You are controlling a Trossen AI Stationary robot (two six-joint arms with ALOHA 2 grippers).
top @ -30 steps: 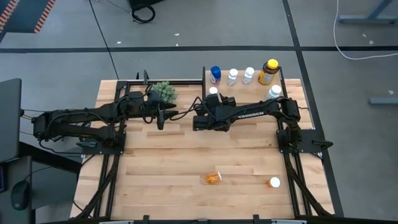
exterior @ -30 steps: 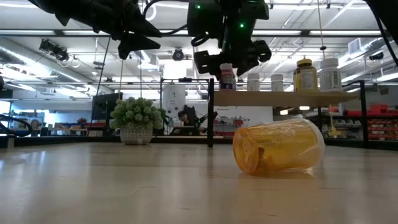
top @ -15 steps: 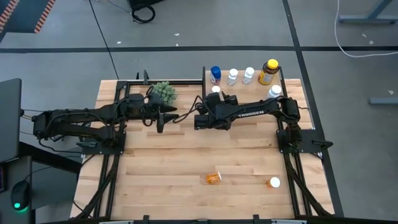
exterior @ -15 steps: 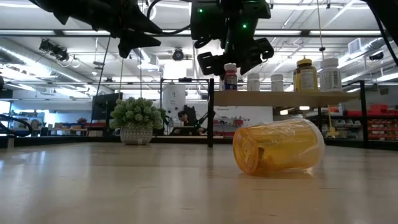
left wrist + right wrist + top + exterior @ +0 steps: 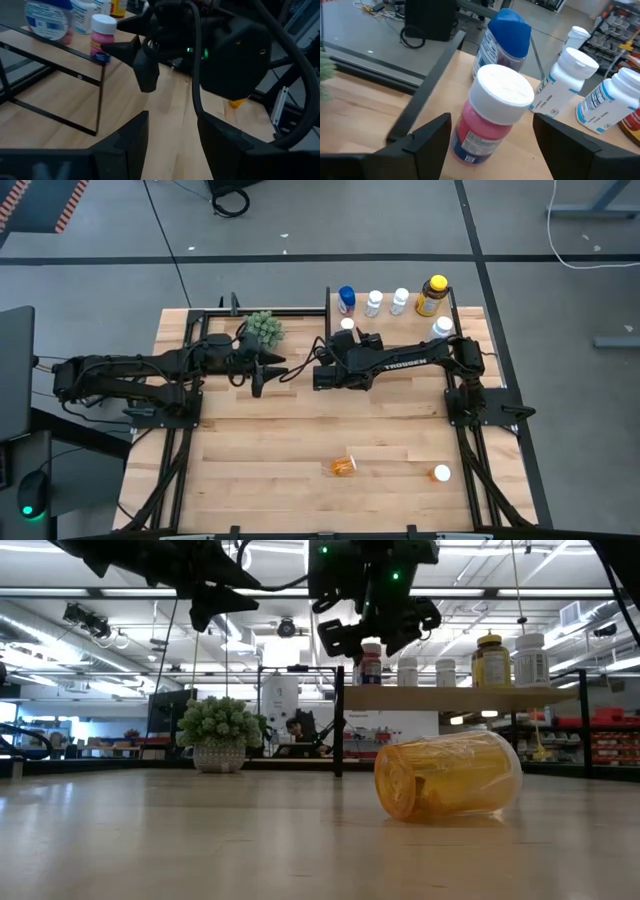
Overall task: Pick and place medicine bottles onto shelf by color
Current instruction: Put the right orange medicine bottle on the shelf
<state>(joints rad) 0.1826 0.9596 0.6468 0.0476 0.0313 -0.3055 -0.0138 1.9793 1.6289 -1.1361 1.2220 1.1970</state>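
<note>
A pink-labelled, white-capped bottle (image 5: 492, 117) stands on its base at the near left corner of the shelf (image 5: 395, 320). My right gripper (image 5: 492, 132) is open, with one finger on each side of this bottle (image 5: 347, 326). Behind it on the shelf stand a blue-capped bottle (image 5: 502, 42), white bottles (image 5: 565, 82) and an amber yellow-capped one (image 5: 432, 295). An orange bottle (image 5: 448, 775) lies on its side on the table, and a white-capped one (image 5: 441, 473) stands near it. My left gripper (image 5: 258, 370) hovers open above the table, left of the shelf. My right gripper comes at the pink-labelled bottle's body (image 5: 480, 135) roughly level from the table's near side, fingers spread wide beside it. The bottle rests on the shelf. Whether either finger touches it, I cannot tell.
A green spiky plant (image 5: 263, 328) in a pot sits near the far edge, left of the shelf's black upright (image 5: 339, 720). Open tabletop lies between the arms and the near edge, apart from the two loose bottles.
My right gripper has barely moved. The pink-labelled bottle between its fingers is still beside the black upright.
</note>
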